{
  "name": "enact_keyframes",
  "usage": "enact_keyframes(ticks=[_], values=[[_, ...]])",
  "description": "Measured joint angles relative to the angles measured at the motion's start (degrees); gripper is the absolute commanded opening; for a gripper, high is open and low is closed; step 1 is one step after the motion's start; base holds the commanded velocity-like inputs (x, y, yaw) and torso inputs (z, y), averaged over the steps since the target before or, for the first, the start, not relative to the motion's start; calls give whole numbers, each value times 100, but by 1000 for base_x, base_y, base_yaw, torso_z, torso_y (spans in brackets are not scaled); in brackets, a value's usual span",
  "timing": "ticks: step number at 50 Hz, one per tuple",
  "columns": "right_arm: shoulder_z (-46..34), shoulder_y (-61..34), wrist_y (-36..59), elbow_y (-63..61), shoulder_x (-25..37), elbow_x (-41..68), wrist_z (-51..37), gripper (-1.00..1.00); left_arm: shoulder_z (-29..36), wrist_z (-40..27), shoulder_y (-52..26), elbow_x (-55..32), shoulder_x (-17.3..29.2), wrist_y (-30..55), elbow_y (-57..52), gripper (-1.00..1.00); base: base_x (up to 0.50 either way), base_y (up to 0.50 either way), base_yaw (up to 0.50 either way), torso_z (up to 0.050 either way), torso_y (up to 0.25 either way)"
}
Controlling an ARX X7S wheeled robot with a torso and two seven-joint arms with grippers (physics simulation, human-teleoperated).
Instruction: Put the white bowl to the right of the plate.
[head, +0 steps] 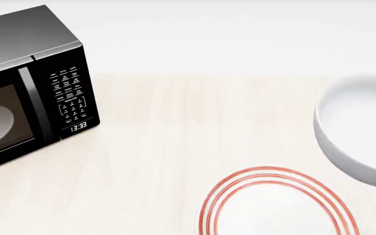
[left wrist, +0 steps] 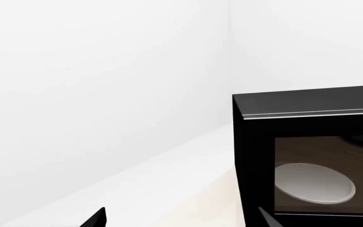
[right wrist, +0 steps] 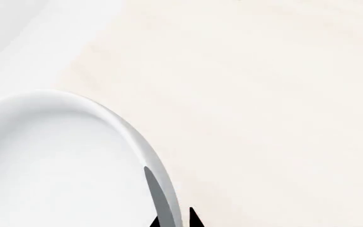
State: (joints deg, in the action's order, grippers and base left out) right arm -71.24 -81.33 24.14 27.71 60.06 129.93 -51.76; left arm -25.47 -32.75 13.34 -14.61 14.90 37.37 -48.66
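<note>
The white bowl (head: pixel 361 134) is showing at the far right of the head view, its right side running out of frame, so its whole outline is not showing. Taking the plate (head: pixel 276 205) as the landmark, the bowl is being held up in the air beyond it and off to its right, close by; the two are not touching. The plate itself is being cut off by the lower edge, only its far arc of three red rings showing. Well to the left of the plate, the black microwave (head: pixel 31 83) is standing on the pale counter (head: pixel 175 127), its left part cropped; its clock is reading 13:33, while the keypad labels are too small to read. Through its dark door a pale round tray (left wrist: pixel 314 183) is showing. In the right wrist view the right tool (right wrist: pixel 172 218) is holding the bowl's rim, one finger inside the wall and one outside, only the tips showing. Of the left tool (left wrist: pixel 181 220) just two dark tips are peeking in, standing wide apart with nothing between them.
</note>
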Motion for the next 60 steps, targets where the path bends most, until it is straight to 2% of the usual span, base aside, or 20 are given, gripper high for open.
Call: enact_keyframes(ticks=[34,60], values=[[121,714,-458,-43,928,309,351,-100,93,-75,-2,-10,29,-78,59,100,0,0,0,0,1],[35,1458,-938,100,1199,492,795,-100,132,-124,14,-36,58,-111,72,100,0,0,0,1,1]])
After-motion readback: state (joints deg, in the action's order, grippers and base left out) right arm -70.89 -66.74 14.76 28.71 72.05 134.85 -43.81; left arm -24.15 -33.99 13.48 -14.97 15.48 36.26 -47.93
